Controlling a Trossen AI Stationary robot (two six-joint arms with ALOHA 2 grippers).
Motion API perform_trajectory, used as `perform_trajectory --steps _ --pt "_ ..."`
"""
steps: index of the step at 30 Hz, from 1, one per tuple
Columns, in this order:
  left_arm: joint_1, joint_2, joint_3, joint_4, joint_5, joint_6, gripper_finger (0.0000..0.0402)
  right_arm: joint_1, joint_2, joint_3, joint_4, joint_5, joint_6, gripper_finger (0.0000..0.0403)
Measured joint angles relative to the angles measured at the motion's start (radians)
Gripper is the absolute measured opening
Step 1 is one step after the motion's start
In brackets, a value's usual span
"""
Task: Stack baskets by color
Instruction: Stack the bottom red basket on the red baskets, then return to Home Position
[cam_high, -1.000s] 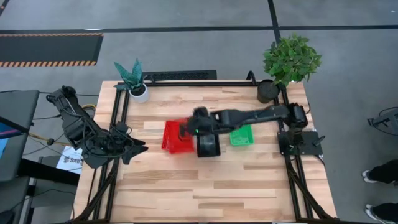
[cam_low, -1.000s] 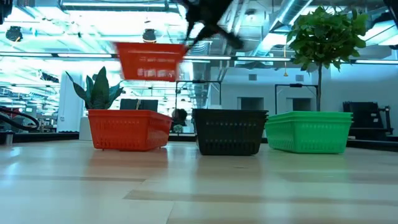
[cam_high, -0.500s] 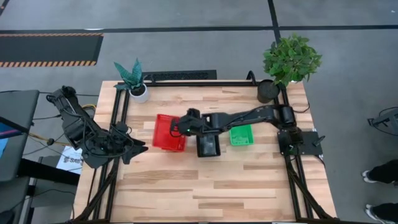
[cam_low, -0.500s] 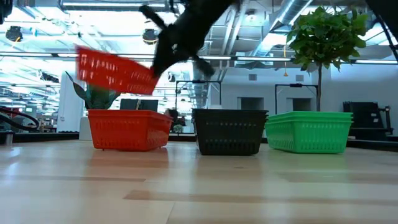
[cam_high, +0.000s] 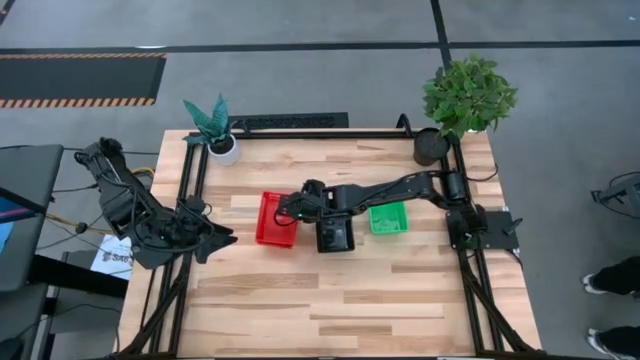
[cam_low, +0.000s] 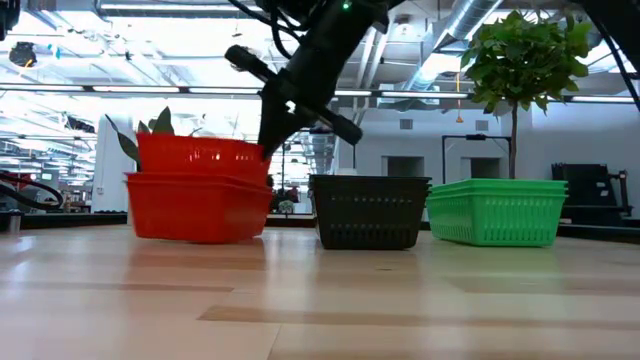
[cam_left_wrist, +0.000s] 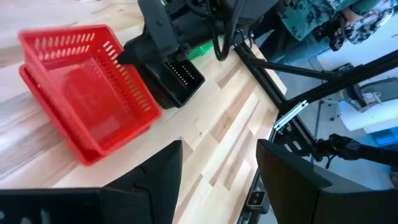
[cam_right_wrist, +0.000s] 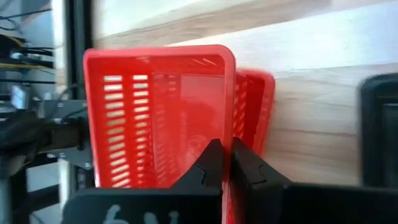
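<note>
Over the middle of the table (cam_high: 340, 300), the right gripper (cam_high: 292, 210) is seen with its two dark fingers pressed together on the thin rim of a red basket (cam_right_wrist: 155, 112); in the right wrist view the rim is pinched between the fingertips (cam_right_wrist: 214, 163). That upper red basket (cam_low: 200, 157) is seated partly inside the red stack (cam_low: 197, 207) below it, its top edge standing proud of the lower rim and slightly offset. Just beside it a black stack (cam_low: 369, 211) is set, and next to that a green stack (cam_low: 496, 211), all three in a row on the pale wooden slats. Each basket is a small rectangular plastic tray with rounded corners, a rolled lip and walls cut with narrow vertical slots. At the table's left edge the left gripper (cam_left_wrist: 217, 177) is held clear of the baskets, its fingers spread apart.
</note>
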Motion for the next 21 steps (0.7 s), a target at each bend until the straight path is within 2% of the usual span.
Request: perform_trajectory --steps 7,12,17,21 --pt "0.000 -0.001 0.000 0.000 -0.003 0.000 0.0193 -0.005 0.000 0.000 -0.029 -0.013 -0.010 0.0035" --pt "0.000 -0.001 0.000 0.000 -0.009 0.000 0.0193 -0.006 0.000 0.000 -0.115 -0.029 -0.012 0.0063" --pt "0.000 -0.001 0.000 0.000 -0.028 0.001 0.0193 -0.017 -0.025 -0.001 -0.151 -0.060 -0.150 0.0104" --pt "0.000 -0.001 0.000 -0.001 -0.100 0.006 0.0193 -0.033 -0.073 0.003 -0.172 -0.071 -0.263 0.0138"
